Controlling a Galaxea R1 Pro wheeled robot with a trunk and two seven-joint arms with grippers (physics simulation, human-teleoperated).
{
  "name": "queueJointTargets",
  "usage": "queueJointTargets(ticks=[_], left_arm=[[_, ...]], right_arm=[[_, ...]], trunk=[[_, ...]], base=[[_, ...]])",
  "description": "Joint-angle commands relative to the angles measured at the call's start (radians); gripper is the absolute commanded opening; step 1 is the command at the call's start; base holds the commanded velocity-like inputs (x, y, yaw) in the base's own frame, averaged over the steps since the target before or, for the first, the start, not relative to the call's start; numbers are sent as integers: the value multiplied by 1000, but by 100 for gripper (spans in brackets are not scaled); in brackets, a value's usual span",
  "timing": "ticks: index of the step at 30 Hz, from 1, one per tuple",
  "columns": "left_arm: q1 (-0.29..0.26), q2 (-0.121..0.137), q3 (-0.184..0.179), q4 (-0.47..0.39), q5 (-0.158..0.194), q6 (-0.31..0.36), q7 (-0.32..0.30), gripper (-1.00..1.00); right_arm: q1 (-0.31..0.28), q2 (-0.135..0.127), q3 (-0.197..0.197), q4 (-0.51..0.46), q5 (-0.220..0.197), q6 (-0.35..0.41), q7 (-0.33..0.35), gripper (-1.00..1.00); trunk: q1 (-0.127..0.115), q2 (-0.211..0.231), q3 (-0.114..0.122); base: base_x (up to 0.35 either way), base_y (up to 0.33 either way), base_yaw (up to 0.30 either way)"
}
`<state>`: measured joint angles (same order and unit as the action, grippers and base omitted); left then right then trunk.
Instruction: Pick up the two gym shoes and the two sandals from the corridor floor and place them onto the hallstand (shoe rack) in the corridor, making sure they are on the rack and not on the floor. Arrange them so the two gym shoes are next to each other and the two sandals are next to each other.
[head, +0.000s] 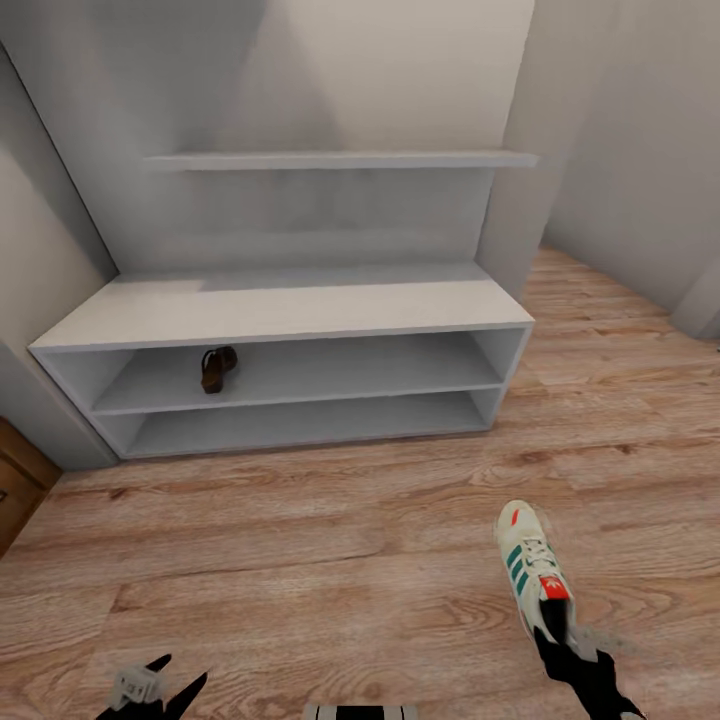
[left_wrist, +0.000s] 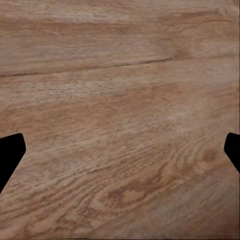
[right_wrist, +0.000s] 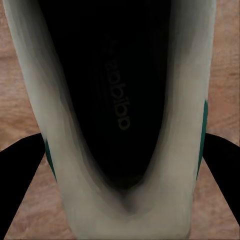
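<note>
Head view: sandal on hallstand shelf; right gripper holds gym shoe.

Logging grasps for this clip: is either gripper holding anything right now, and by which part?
The right gripper holds a gym shoe by its heel end, fingers on either side. The left gripper is open over the floor, holding nothing.

I am reading one word, "adidas", printed faintly on the dark insole inside the gym shoe; its letters are running lengthwise toward the heel. Nothing else is legible.
</note>
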<state>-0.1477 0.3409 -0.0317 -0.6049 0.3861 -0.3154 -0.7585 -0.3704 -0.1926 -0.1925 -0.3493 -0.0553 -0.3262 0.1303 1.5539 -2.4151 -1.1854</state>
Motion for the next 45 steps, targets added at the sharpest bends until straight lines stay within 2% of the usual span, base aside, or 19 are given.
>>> queueJointTargets(ticks=[1, 2, 3, 5, 8, 9, 11, 13, 14, 16, 19, 20, 21, 24, 45], left_arm=[[1, 6, 1, 1, 7, -3, -20, 100], [2, 15, 11, 2, 9, -4, -53, 100], [2, 18, 18, 3, 9, -5, -70, 100], [3, 29, 62, 18, 10, -12, -149, 100], [3, 31, 85, 41, 10, -16, -181, 100], [3, 31, 87, 44, 10, -16, -183, 100], [3, 30, 89, 49, 5, -17, -189, 100], [4, 29, 89, 51, 2, -17, -191, 100], [4, 29, 89, 52, 1, -18, -192, 100], [4, 28, 89, 54, 0, -19, -192, 100], [4, 28, 89, 54, -1, -19, -192, 100], [4, 27, 89, 54, -2, -19, -192, 100], [4, 27, 88, 54, -2, -19, -192, 100], [4, 27, 88, 54, -3, -19, -191, 100], [4, 27, 91, 53, 3, -13, -198, 100]], right_arm=[[-1, 15, -11, -15, -4, 17, 9, -100], [-1, 43, -8, -46, 12, 66, 3, -100], [-1, 56, -6, -61, 21, 96, -2, -100], [-4, 142, -2, -152, 90, 314, -71, -100], [-26, 249, 0, -233, 159, 486, -176, -100], [-32, 270, 0, -244, 172, 506, -195, -100], [-63, 340, 0, -274, 230, 558, -274, -100], [-95, 367, 3, -282, 278, 578, -322, -100], [-132, 367, 19, -286, 314, 593, -349, -100], [-172, 367, 58, -288, 337, 621, -366, -100], [-207, 367, 90, -290, 344, 673, -374, -100], [-234, 367, 101, -291, 346, 718, -376, -100], [-260, 367, 107, -292, 346, 752, -377, -100], [-298, 367, 112, -298, 339, 783, -377, -100], [-314, 367, 115, -307, 326, 794, -366, -100]], trunk=[[0, 0, -1], [0, 0, -1], [0, 0, -1], [0, 0, -1], [0, 0, -1], [0, 0, -1], [0, 0, -1], [0, 0, -1], [0, 0, -1], [0, 0, -1], [0, 0, -1], [0, 0, -1], [0, 0, -1], [0, 0, -1], [0, 0, -1]], base=[[0, 0, 0], [0, 0, 0], [0, 0, 0], [0, 0, 0], [0, 0, 0], [0, 0, 0], [0, 0, 0], [0, 0, 0], [0, 0, 0], [0, 0, 0], [0, 0, 0], [0, 0, 0], [0, 0, 0], [0, 0, 0], [0, 0, 0]])
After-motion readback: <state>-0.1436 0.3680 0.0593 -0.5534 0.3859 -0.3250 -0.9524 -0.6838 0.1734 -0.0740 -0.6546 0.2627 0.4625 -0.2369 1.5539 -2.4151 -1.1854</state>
